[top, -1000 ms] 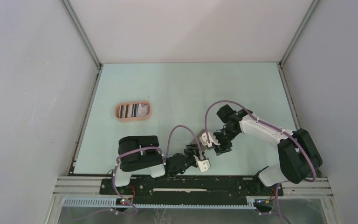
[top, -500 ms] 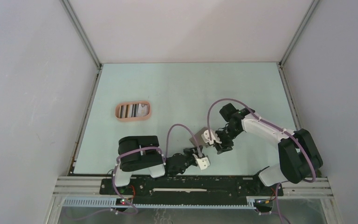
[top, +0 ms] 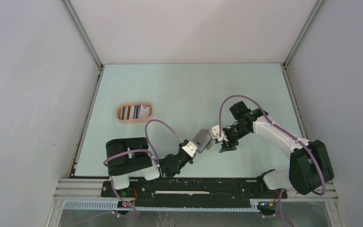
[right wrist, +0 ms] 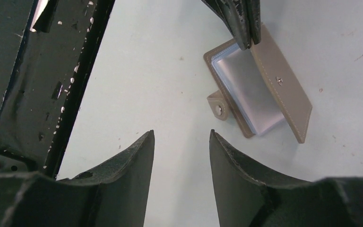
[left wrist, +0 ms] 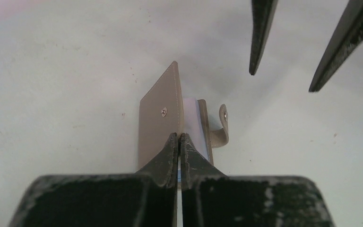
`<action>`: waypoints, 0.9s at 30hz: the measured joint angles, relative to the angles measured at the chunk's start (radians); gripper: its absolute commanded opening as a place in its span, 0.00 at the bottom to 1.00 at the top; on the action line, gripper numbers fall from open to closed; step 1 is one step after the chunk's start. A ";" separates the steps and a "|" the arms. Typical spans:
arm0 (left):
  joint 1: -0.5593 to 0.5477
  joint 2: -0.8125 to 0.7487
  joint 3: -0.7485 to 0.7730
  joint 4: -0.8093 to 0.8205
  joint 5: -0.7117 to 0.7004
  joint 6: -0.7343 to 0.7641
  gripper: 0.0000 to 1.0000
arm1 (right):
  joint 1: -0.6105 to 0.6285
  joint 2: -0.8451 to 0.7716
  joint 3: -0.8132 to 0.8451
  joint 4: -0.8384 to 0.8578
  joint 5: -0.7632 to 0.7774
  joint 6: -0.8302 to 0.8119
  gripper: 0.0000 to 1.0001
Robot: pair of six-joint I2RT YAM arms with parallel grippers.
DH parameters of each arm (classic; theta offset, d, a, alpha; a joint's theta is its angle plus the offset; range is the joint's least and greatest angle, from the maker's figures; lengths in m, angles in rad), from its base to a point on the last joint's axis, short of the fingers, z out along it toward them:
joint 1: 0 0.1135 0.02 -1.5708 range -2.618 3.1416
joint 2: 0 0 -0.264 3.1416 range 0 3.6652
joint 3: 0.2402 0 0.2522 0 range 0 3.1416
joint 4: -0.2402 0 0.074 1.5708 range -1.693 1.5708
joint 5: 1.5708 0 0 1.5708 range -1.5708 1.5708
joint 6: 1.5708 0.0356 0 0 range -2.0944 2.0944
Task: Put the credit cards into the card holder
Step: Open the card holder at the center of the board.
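we note left gripper point(left wrist: 178, 137) jaws pinched on grey wallet point(left wrist: 158, 118) flap, centre frame; right gripper point(right wrist: 181, 133) jaws apart.

My two arms, tips close
My left gripper point(left wrist: 178, 135) pinches tight on the wallet point(left wrist: 157, 124); right gripper point(right wrist: 182, 133) hangs, jaws apart

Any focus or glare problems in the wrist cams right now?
Left wrist: left end effector soft at close range, grey folding wallet fairly sharp. Right wrist: pale glossy insert in the wallet shows whitish sheen; right end effector slightly blurred. Top view: even light, faint shadows.
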 measured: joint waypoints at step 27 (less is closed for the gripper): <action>0.141 -0.157 -0.198 0.042 0.003 -0.748 0.00 | 0.232 0.176 0.001 0.266 0.180 0.043 0.43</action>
